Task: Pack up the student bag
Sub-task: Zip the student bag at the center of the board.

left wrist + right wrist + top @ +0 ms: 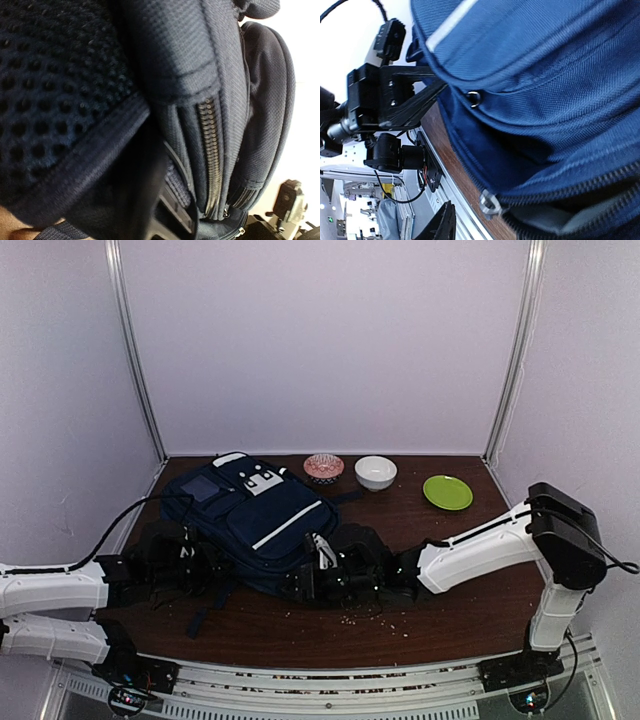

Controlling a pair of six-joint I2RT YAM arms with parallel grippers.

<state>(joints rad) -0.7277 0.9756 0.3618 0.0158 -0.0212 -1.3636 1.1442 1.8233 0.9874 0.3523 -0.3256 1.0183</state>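
Only the top view takes in the whole table [470,570]. The student bag [262,522] lies flat at its middle-left, front up, with its white stripe running diagonally. To its right stand a pink bowl [323,468], a white bowl [375,472] and a green plate [447,492], and crumbs [372,619] are scattered near the front edge. The left wrist view is filled by the bag's side, with dark mesh [55,100] beside a metal zipper [210,150]. The right wrist view shows a zipper pull [488,203] and a small metal ring [474,98]. Both arms reach low and nearly level across the table. The left gripper [200,558] is at the bag's left edge with its jaws together, though any fabric between them cannot be made out. The right gripper [312,578] presses at the bag's near right edge, and its jaws cannot be read.
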